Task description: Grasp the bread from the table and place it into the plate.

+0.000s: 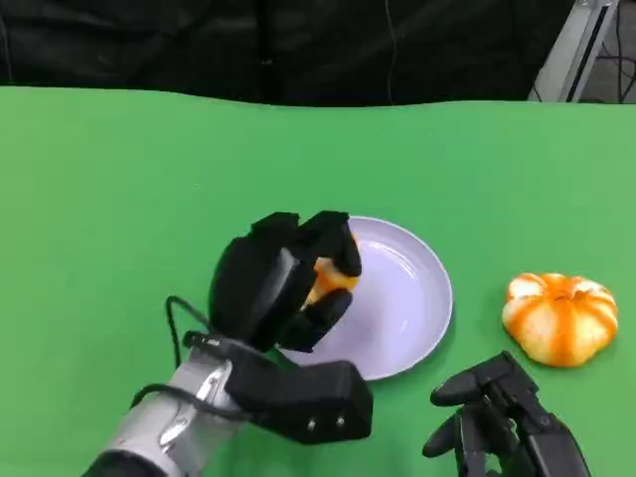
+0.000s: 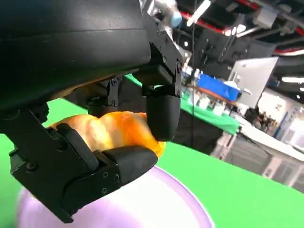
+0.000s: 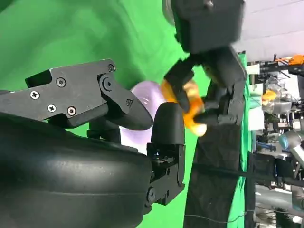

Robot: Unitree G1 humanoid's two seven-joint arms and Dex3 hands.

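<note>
Head camera looks down; both wrist cameras closely share the plate.

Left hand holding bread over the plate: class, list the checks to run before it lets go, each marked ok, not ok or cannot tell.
1. The left hand grips the bread: ok.
2. Bread is over the plate, at its near-left edge: ok.
3. Bread touches the plate surface: cannot tell; the left wrist view suggests a gap.
4. Bare plate beside the bread: ok.
5. The right hand rests off the plate: ok.
6. Second bread lies apart on the table: ok.
</note>
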